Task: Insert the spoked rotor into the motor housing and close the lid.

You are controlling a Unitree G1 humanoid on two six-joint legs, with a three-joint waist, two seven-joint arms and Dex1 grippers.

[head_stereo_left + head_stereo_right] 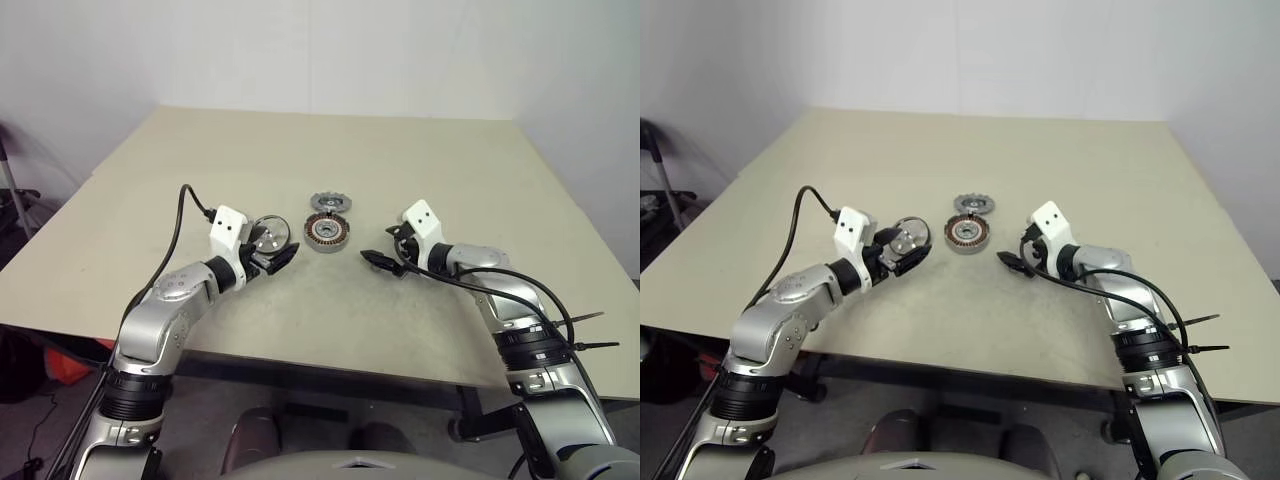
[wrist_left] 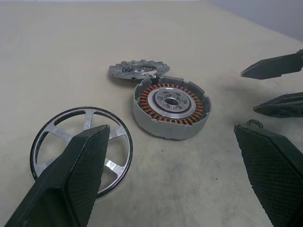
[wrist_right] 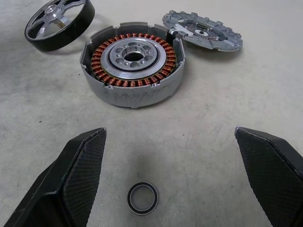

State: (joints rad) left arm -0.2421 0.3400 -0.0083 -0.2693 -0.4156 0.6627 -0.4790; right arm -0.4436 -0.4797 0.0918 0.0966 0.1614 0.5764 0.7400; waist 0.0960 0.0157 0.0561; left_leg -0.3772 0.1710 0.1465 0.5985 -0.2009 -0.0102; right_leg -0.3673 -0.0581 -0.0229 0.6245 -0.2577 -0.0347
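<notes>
We see a bare beige counter (image 1: 400, 170) against a white wall. Between both wide, empty pincers, left (image 2: 173, 175) and right (image 3: 173, 177): silver motor housing (image 3: 132, 64), copper windings showing. Lid (image 3: 203, 30) just beyond; spoked rotor (image 2: 80, 149) under the left finger.

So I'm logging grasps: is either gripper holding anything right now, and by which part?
Nothing is held. Both sets of jaws stand open; the spoked rotor, motor housing and lid all lie on the table.
</notes>
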